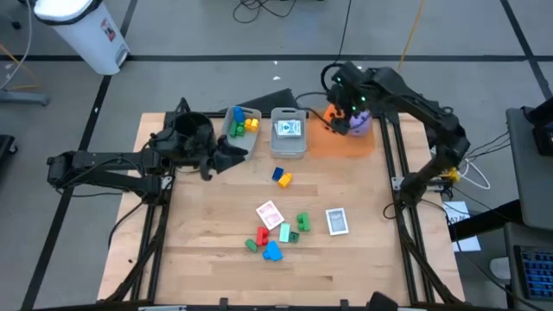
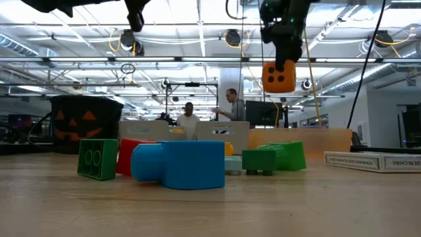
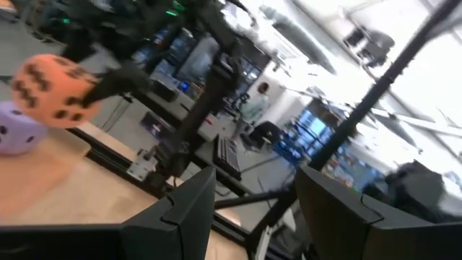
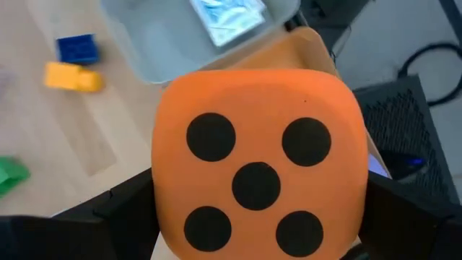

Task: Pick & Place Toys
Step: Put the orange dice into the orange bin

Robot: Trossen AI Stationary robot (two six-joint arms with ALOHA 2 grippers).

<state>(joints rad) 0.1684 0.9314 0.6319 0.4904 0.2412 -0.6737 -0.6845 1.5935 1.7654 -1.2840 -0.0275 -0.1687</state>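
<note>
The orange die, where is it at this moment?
The orange die is in the air, held by the right gripper above the flat orange tray at the table's far right, beside the purple die.

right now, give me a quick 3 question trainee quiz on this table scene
1. True or false: the right gripper holds the orange die in the air.
2. Which lies in a clear bin? A) a playing card B) the purple die C) a red block
3. What colour is the die resting on the orange tray?

Key: 1 true; 2 A; 3 purple
</note>
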